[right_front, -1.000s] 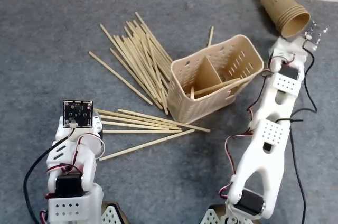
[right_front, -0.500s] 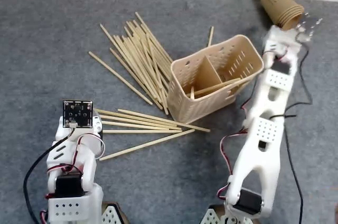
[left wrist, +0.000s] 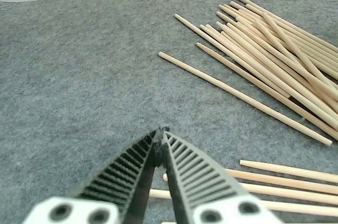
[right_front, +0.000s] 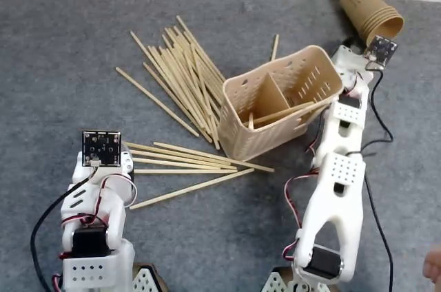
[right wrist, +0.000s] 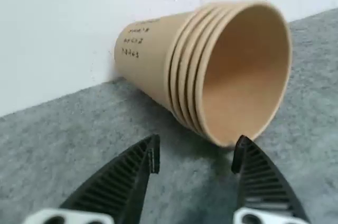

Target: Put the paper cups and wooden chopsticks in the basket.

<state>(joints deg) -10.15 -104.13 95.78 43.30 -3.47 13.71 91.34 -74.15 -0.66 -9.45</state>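
Left arm (right_front: 93,223): near-left of the table (right_front: 55,65), folded back over its base. Left gripper (left wrist: 161,130): fingers pressed together, tips meeting, nothing between them. It hangs over bare grey table surface, just left of the loose sticks.

Chopsticks, three lots on the table:
- main pile (right_front: 182,75), far of centre-left, fanned diagonally, its near-right end reaching the basket's left wall
- short row (right_front: 193,161), lying roughly left-right between the left arm and the basket's near side
- single stick (right_front: 275,47), just beyond the basket's far rim

Basket (right_front: 275,137): centre-right, perforated beige, sits skewed to the table edge, one divider, two compartments. Sticks inside (right_front: 284,112): one leans across the right compartment, another shows in the left one.

Right arm (right_front: 337,189): stretched from the near-right base to the far right, running close along the basket's right side.

Right gripper (right wrist: 196,152): fingers spread wide, holding nothing. The cup mouth sits just past the tips, roughly in line with the gap. One fingertip (right wrist: 242,147) overlaps the rim's lower edge in the wrist view; cannot tell if they touch.

Paper cups (right_front: 368,9): nested stack on its side, far-right corner against the white wall, mouth towards the right gripper, outside the basket.
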